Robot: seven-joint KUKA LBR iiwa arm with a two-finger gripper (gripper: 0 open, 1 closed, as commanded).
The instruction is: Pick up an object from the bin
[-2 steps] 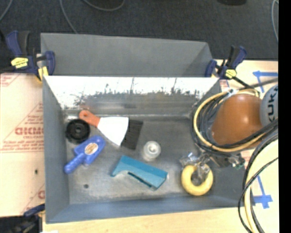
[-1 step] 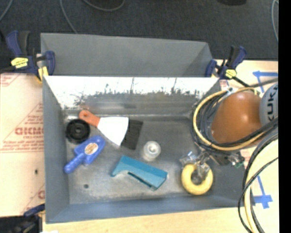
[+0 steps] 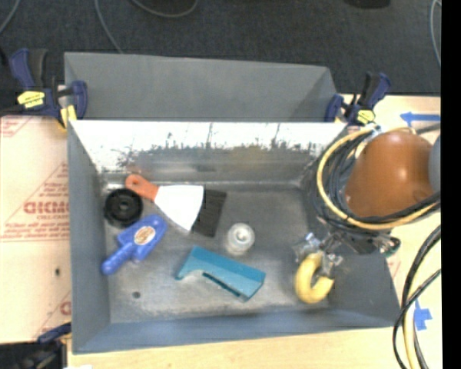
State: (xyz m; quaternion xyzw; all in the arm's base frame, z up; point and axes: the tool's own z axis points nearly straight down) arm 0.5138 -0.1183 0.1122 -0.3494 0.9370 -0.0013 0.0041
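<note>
Orange wrist cover (image 3: 388, 171) above the gripper (image 3: 323, 260), grip state unreadable, yellow banana-shaped piece (image 3: 310, 287) partly hidden beneath

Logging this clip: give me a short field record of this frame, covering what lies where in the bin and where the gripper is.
container: grey metal bin
gripper position: gripper at the bin's right end, directly over the yellow curved thing
hold: cannot tell whether anything is gripped
middle of bin: teal wedge-shaped block; small clear round thing
left of bin: black disc; blue toy with orange centre; brush with orange handle
</note>
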